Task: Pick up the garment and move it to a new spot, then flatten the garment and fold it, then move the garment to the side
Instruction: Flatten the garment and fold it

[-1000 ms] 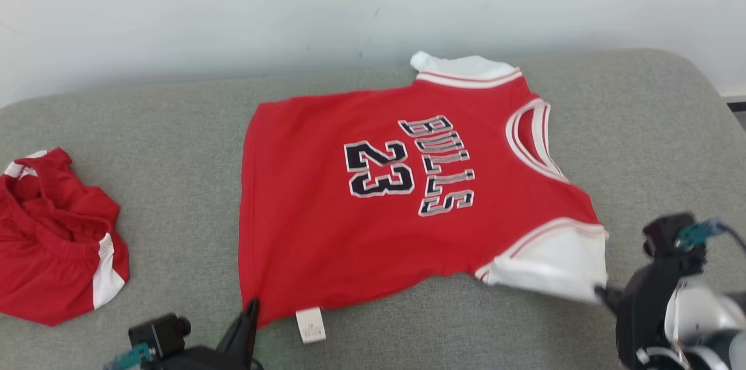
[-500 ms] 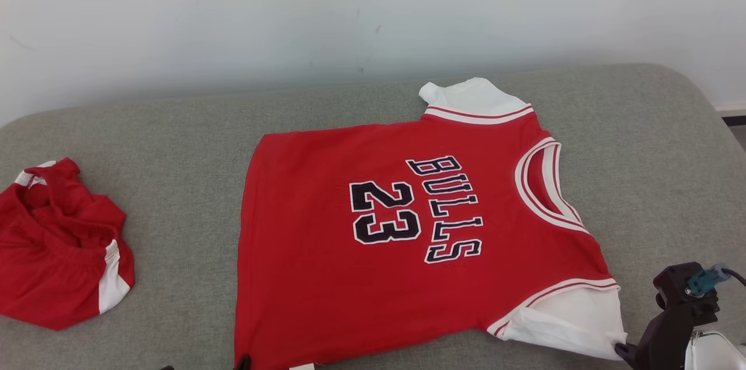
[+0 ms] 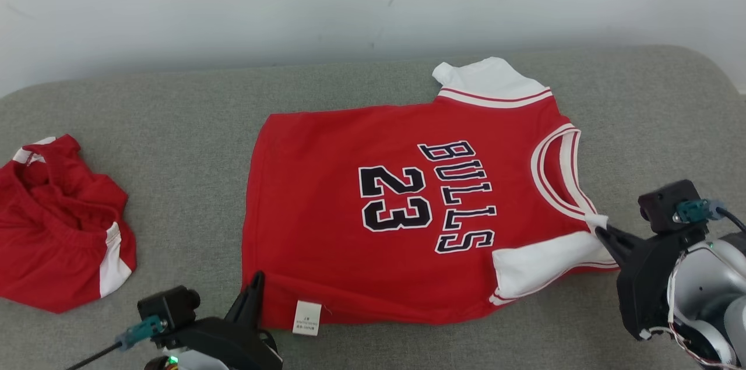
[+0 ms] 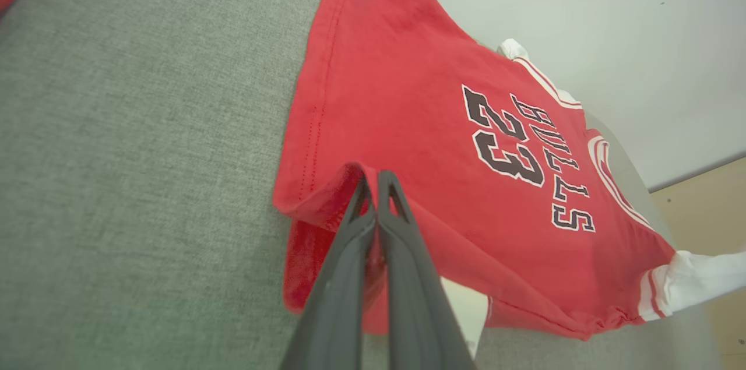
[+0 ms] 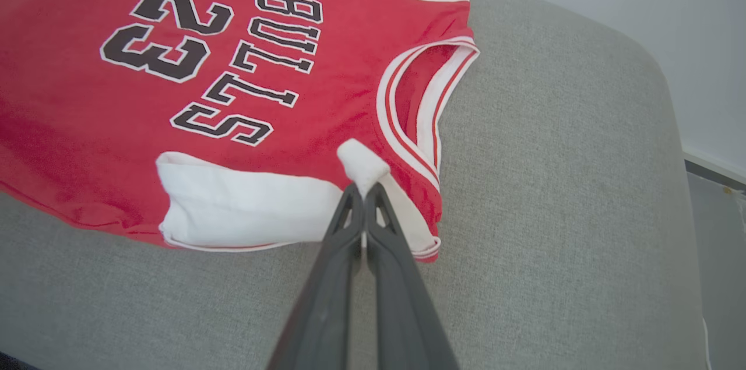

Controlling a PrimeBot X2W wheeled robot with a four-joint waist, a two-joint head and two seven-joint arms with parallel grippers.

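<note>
The garment [image 3: 349, 212] is a red "BULLS 23" jersey with white sleeves, spread flat on the grey cushion [image 3: 175, 143]. My left gripper [image 3: 256, 278] is shut on its near-left hem corner, which is lifted and curled over [image 4: 326, 189]. The left wrist view has those fingertips [image 4: 376, 175] pinching red cloth. My right gripper [image 3: 600, 230] is shut on a corner of the near white sleeve [image 3: 536, 265]. In the right wrist view [image 5: 362, 186] that sleeve [image 5: 245, 207] is doubled inward onto the red body [image 5: 326, 84].
A second crumpled red-and-white garment [image 3: 58, 230] lies at the cushion's far left. A pale wall [image 3: 373, 3] runs behind. The cushion's rounded right edge drops to the floor [image 5: 717, 230]. Bare grey fabric lies between the two garments.
The head camera has shifted. My right gripper has drawn the near white sleeve inward over the jersey. The left gripper still pinches the hem corner, now raised and curled.
</note>
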